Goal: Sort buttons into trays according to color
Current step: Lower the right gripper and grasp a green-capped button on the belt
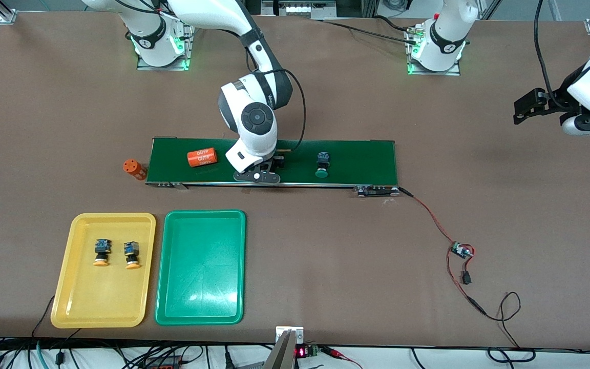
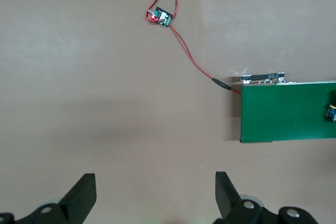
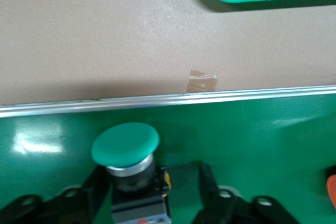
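— Any writing visible?
— Only "4680", on the orange cylinder point(image 1: 202, 157) lying on the conveyor belt point(image 1: 361, 161); a second orange cylinder point(image 1: 134, 169) lies just off the belt's end.

— The count?
— Two yellow-capped buttons point(image 1: 102, 252) point(image 1: 131, 254) in the yellow tray point(image 1: 64, 287), two green-capped on the belt, the green tray point(image 1: 164, 302) bare.

— The arms?
— The right gripper point(image 3: 152, 182) reaches down onto the belt, fingers apart around one green button point(image 3: 126, 148), not clamped. The other green button point(image 1: 322, 165) sits nearby on the belt. The left gripper point(image 2: 155, 198) waits over bare table, fingers wide apart.
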`<state>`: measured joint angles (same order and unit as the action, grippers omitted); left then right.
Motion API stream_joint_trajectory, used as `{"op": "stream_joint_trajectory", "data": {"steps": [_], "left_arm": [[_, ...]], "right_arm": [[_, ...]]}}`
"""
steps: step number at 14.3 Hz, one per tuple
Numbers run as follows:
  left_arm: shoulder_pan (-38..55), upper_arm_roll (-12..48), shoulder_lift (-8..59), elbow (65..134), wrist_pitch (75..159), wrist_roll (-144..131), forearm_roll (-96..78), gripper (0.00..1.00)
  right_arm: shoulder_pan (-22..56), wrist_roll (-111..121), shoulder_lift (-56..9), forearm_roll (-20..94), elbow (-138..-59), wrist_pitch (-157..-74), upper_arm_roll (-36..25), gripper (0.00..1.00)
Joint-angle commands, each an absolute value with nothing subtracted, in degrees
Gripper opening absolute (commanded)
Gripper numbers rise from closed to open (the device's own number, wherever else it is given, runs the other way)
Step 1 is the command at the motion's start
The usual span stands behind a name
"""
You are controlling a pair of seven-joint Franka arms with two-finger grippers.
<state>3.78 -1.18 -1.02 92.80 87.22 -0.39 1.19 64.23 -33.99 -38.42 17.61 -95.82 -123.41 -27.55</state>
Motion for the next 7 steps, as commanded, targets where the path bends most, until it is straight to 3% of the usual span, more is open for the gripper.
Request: {"op": "stream_joint_trajectory", "data": {"steps": [1, 7], "left_arm": [[3.7, -1.1, -1.1, 92.3, 86.6, 0.9, 0.4, 1.00], [4.1, -1.0, -0.8, 92.0, 87.4, 0.8, 0.4, 1.00]], "right_arm": [[63.7, -32.7, -38.5, 18.9, -94.8, -122.9, -27.7, 0.17], [62.4, -32.4, -38.0, 18.8, -91.3, -122.6, -30.8, 0.09]]}}
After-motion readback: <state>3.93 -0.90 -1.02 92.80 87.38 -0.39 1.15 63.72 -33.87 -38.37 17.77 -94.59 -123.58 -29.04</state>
